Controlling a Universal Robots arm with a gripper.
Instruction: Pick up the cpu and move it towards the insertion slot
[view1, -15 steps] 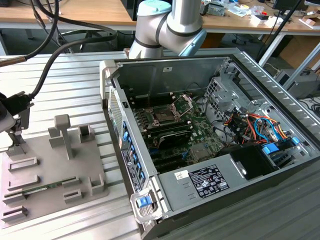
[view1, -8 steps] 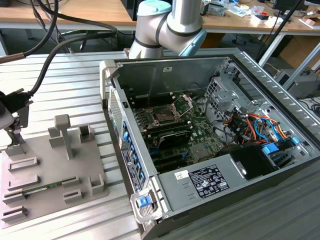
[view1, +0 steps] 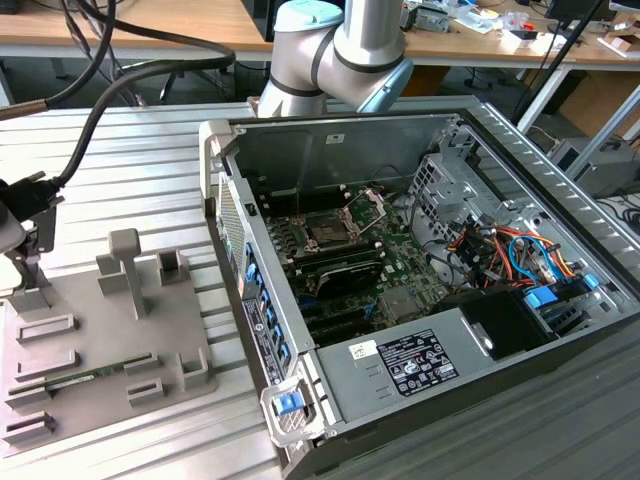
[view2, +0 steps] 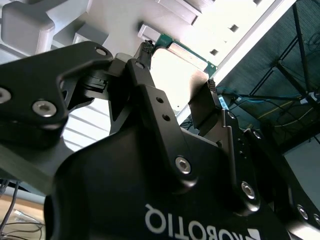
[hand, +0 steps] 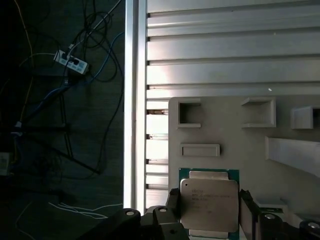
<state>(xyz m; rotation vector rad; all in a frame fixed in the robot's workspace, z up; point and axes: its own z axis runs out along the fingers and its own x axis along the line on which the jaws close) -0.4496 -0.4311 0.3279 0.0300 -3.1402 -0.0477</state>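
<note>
Soft, even daylight fills the exterior view. In the second wrist view glare bleaches the top of the cpu (view2: 175, 75); in the first wrist view the floor (hand: 60, 145) lies dim.

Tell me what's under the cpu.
The tray lies below the cpu, with bare tray showing beyond the chip. The patch straight beneath is covered, but the cpu is held clear of it.
</note>
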